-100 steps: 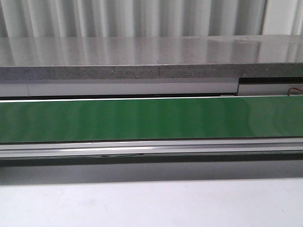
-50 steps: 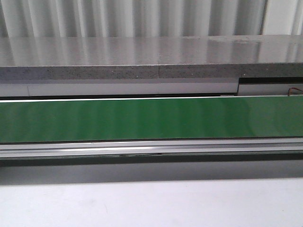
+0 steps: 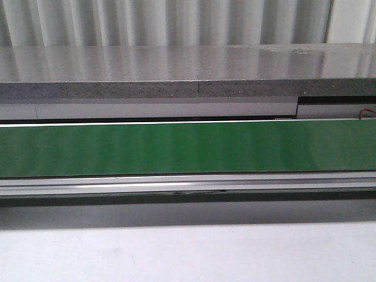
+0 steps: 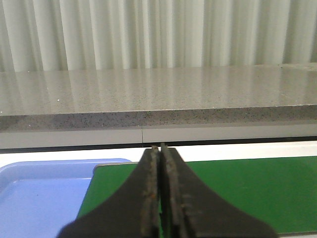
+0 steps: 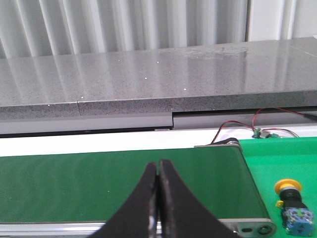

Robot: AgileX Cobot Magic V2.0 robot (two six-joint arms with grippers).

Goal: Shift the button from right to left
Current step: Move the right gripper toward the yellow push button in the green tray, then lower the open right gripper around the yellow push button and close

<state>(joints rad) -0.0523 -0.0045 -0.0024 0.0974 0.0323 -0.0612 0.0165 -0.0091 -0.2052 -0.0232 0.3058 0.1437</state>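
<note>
The button point(image 5: 292, 203), with a yellow mushroom cap, black collar and blue contact block, stands upright on a bright green surface point(image 5: 287, 158) just past the right end of the dark green conveyor belt point(image 5: 99, 186). It shows only in the right wrist view. My right gripper point(image 5: 158, 162) hangs shut and empty over the belt, well to the left of the button. My left gripper point(image 4: 159, 147) is shut with nothing in it, over the belt's left end point(image 4: 237, 193). Neither gripper appears in the front view, where the belt point(image 3: 188, 147) runs bare.
A blue tray point(image 4: 39, 193) lies beside the belt's left end. A grey speckled stone ledge point(image 3: 176, 70) runs behind the belt, with white curtains beyond. Red and black wires point(image 5: 257, 126) lie near the belt's right roller. A white tabletop point(image 3: 188, 252) is in front.
</note>
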